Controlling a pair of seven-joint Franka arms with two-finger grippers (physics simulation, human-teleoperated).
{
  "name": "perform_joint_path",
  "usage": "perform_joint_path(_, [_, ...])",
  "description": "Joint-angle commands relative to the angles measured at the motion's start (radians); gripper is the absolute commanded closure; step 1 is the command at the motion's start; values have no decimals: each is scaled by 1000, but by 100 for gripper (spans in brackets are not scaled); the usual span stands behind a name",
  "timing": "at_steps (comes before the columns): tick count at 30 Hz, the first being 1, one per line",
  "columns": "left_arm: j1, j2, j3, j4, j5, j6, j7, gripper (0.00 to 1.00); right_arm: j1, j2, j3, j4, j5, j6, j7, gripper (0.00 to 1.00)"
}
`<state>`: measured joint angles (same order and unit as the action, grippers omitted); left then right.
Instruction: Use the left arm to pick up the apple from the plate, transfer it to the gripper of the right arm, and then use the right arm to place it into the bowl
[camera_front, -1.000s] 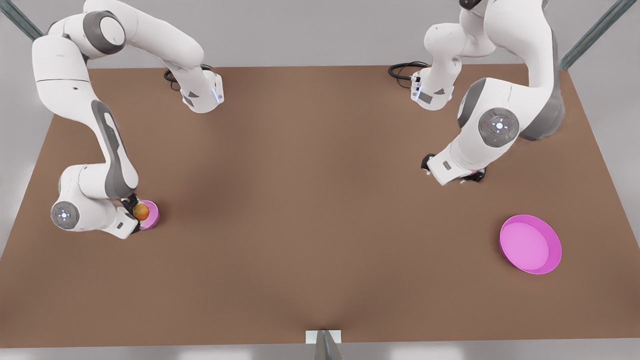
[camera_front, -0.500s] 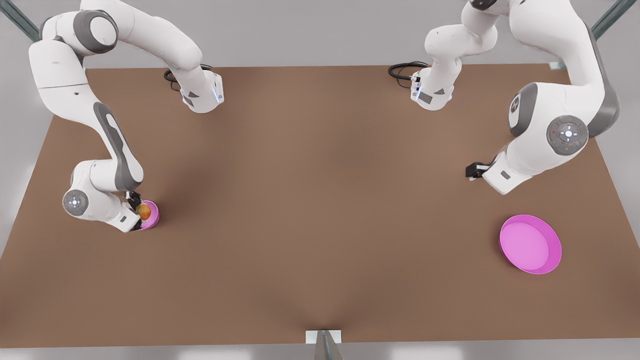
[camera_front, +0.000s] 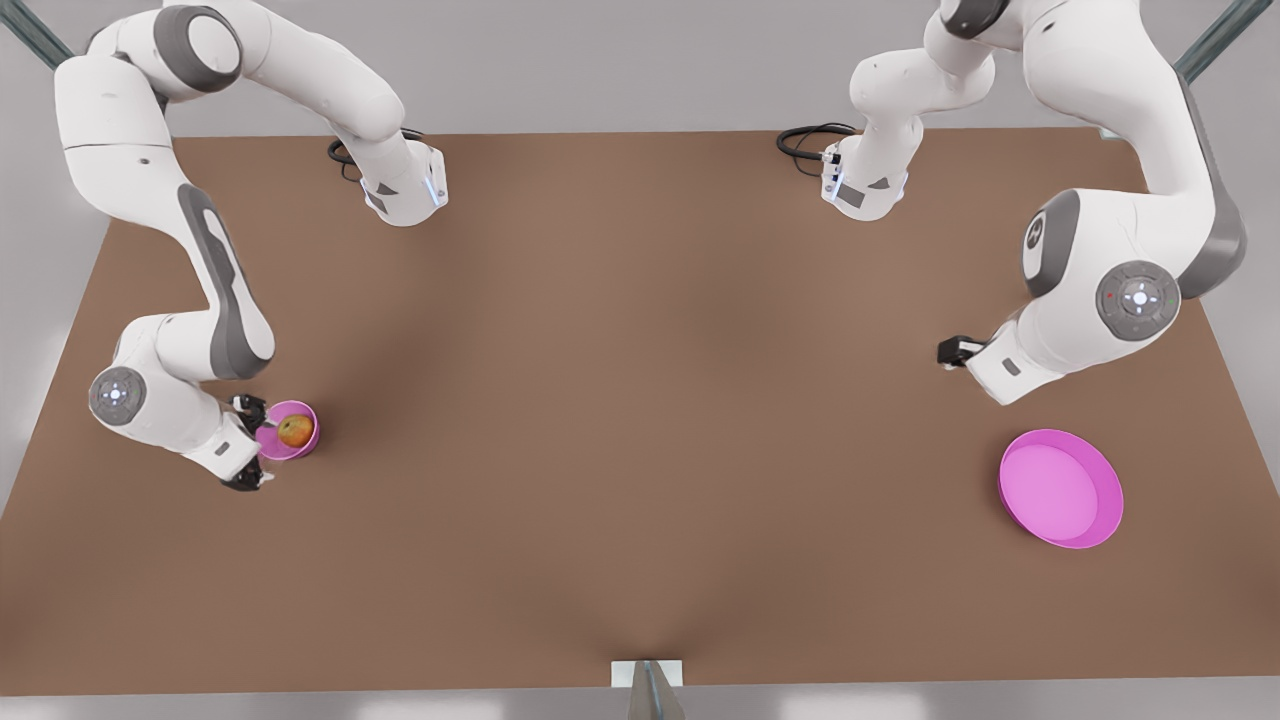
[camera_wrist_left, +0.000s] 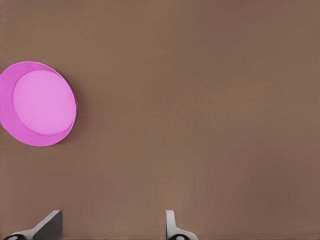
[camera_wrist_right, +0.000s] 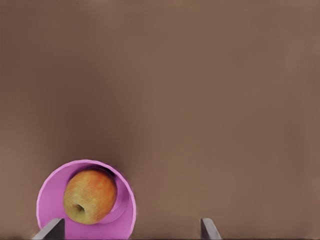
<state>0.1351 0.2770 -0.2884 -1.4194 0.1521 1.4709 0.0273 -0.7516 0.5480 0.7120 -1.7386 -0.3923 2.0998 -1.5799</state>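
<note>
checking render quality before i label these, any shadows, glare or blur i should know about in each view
Front view: soft, even light, faint dark smudges on the table under the arms, no glare. Right wrist view: a soft shadow beside the bowl, the apple crisp, open right tool tips cut by the frame edge. Left wrist view: a thin shadow rims the plate, open left tool tips likewise cropped.

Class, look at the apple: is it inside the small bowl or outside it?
Inside. The apple sits within the bowl, its rim ringing the fruit; the right hand is open beside it.
</note>
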Motion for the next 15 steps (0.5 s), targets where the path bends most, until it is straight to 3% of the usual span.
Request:
perform_joint_path(1, [15,-1,-1,1,1,-6,118,0,49,0,15,85,29,-242,315,0])
perform_joint_path(4, [11,-1,-3,1,6,-4,138,0,207,53,4,309,-62,-599,995,0])
perform_joint_path(6, [4,-1,-5,1,7,-4,149,0,241,127,-5,407,-164,-658,1349,0])
perform_joint_path(8, [3,-1,-5,2,7,-6,149,0,242,184,1,487,-126,-739,1476,0])
perform_joint_path(9, [6,-1,-5,1,6,-6,149,0,333,159,-40,525,-126,-753,1485,0])
perform_joint_path(10, [4,-1,-5,2,7,-6,149,0,422,121,-140,585,-76,-785,1483,0])
perform_joint_path(11, [1,-1,-5,1,7,-6,146,0,592,-12,-415,582,88,-782,1485,0])
perform_joint_path(12, [0,-1,-5,2,9,-6,145,0,660,-91,-533,535,151,-773,1483,0])
perform_joint_path(15, [0,-1,-5,1,7,-6,141,0,661,-269,-552,366,211,-770,1534,0])
